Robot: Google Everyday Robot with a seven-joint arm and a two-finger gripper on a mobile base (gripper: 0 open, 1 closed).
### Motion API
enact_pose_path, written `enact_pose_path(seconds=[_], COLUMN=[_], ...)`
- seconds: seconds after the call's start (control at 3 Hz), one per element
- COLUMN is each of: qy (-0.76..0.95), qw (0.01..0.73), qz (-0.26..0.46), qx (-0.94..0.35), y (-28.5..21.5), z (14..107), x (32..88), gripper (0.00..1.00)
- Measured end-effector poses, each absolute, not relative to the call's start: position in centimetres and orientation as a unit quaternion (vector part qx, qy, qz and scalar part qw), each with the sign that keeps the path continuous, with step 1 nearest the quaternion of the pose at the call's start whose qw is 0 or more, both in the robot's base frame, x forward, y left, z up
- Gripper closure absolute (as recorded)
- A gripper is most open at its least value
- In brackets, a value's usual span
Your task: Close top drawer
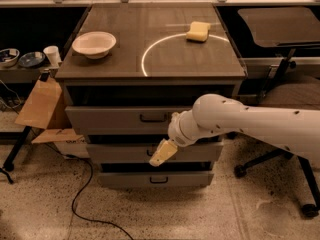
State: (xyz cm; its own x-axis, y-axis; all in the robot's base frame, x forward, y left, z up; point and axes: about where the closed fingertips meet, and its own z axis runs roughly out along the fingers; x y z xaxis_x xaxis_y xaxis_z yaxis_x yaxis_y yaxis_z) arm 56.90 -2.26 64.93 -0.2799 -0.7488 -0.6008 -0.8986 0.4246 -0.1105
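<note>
The top drawer [115,119] is a wide grey drawer with a small dark bail handle [154,118] at its centre. It stands out a little from the cabinet, with a dark gap above its front. My gripper [162,153] hangs at the end of the white arm [235,121]. It is just below the top drawer's front, right of the handle, in front of the middle drawer [120,152]. It touches neither handle. The bottom drawer [155,179] lies below.
A white bowl [94,44] and a yellow sponge [198,31] sit on the cabinet top [150,19]. A cardboard box [42,104] leans at the left. A black cable [82,194] runs over the floor. An office chair [285,99] stands at the right.
</note>
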Motion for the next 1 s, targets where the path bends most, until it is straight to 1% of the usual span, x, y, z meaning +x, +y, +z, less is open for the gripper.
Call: enact_pose_path(seconds=[0.67, 1.0], qy=[0.780, 0.785], qw=[0.274, 0.279], qz=[0.137, 0.128], qx=[-0.545, -0.538], y=[0.4, 0.8], z=[63.9, 64.5], x=[56.9, 57.2], gripper=[0.00, 0.00])
